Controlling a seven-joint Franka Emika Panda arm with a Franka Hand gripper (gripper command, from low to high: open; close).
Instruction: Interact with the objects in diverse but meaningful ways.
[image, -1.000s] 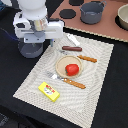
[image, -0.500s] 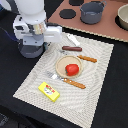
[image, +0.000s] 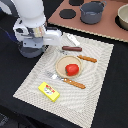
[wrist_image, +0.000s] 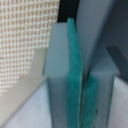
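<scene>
My gripper (wrist_image: 81, 75) is part open, its teal pads (wrist_image: 72, 70) apart with nothing between them. In the exterior view the white hand (image: 47, 35) hangs over the far corner of the woven placemat (image: 30, 82) on the exterior view's left, beside the white utensil (image: 73, 40). A red tomato (image: 72, 69) sits on a tan plate (image: 61, 62). A brown sausage (image: 71, 48) lies beyond the plate. A yellow box (image: 50, 91) lies near the mat's front edge. A grey pot (image: 92, 11) stands on the toy stove (image: 107, 29).
An orange-handled knife (image: 86, 58) and an orange-handled fork (image: 70, 81) flank the plate. A second round vessel (image: 123, 16) shows at the exterior view's right edge. The robot's gripper hangs at the mat's edge. Black tabletop surrounds the mat.
</scene>
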